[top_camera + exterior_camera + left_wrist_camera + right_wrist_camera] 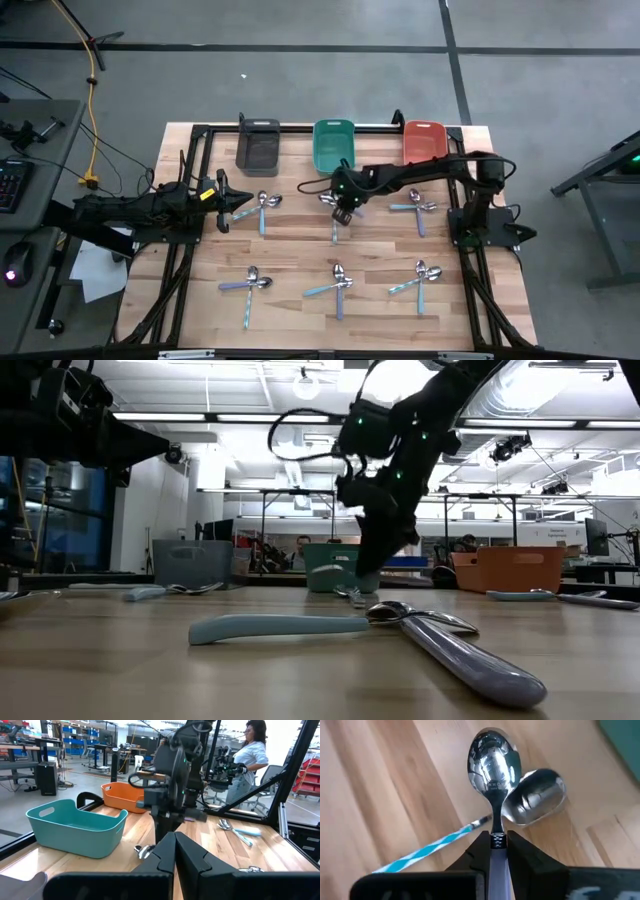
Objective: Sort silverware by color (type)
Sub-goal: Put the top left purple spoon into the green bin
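Your right gripper (492, 842) is down at the top-middle spoon pair, in front of the teal rectangular plastic bin (333, 146). Its fingers are pinched nearly together on the neck of a shiny metal spoon with a lilac handle (493, 765), bowl pointing forward. A second spoon, light blue handle (432, 847), lies with its bowl touching the held one's neck.

Your left gripper (238, 203) waits closed and empty beside the top-left spoon pair (264, 203).

Risks, as a judgement:
- Grip sits on the narrow neck. The spoon could pivot or slip on lifting.
- The neighbouring bowl is touching, so a lift may drag or flick it out of place.
- The handle colour is partly hidden by the fingers. Confirm lilac before choosing a bin.

Count, high view:
- Spoons: six pairs on the wooden table (290, 270), three in the far row and three in the near row, so about twelve.
- Bins: three along the far edge, namely a dark grey bin (258, 144), the teal one, and an orange bin (423, 141). No spoons are visible inside any of them.
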